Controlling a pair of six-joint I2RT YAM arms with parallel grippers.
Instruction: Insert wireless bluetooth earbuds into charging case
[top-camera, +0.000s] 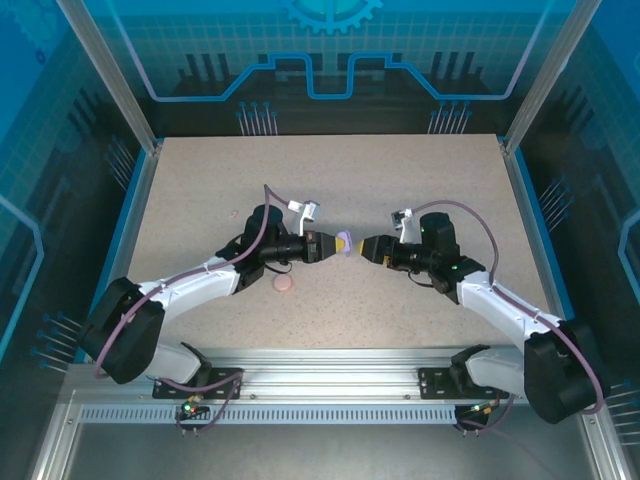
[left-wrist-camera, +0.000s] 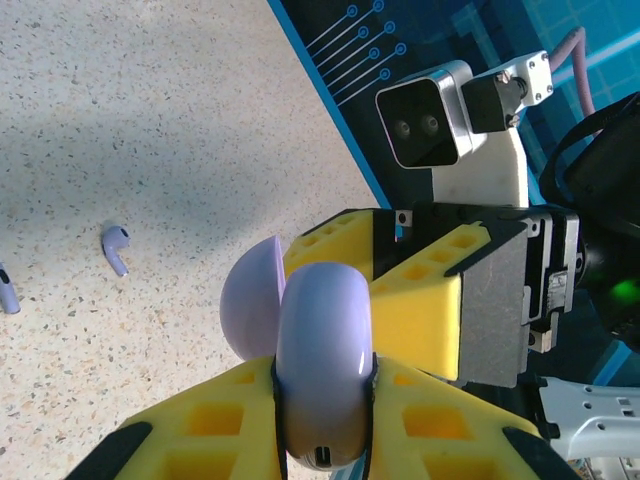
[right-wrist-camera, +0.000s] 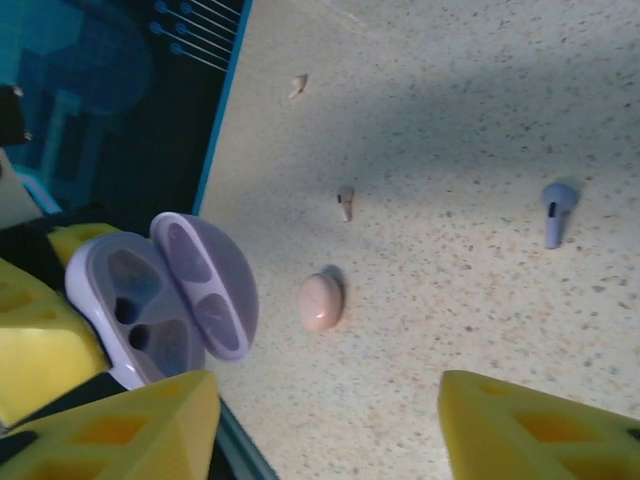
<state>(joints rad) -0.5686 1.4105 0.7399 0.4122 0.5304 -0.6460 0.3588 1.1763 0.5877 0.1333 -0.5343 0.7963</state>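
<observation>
The left gripper (top-camera: 330, 244) is clamping the open, rounded purple plastic charging case (right-wrist-camera: 150, 300) aloft. The empty right gripper (right-wrist-camera: 328, 390), fingers apart, is facing it, a tiny purple stemmed earbud (right-wrist-camera: 555, 212) lying on the speckled table (right-wrist-camera: 450, 100) beyond its fingertips.

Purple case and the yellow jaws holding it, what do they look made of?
The purple case: likely hard moulded plastic, smooth and semi-glossy, judging by the soft highlight on its curved shell. Yellow jaws of the left gripper, shut on the case: probably matte plastic, maybe printed, with rectangular hollow pockets; a firm foam cannot be ruled out.
</observation>
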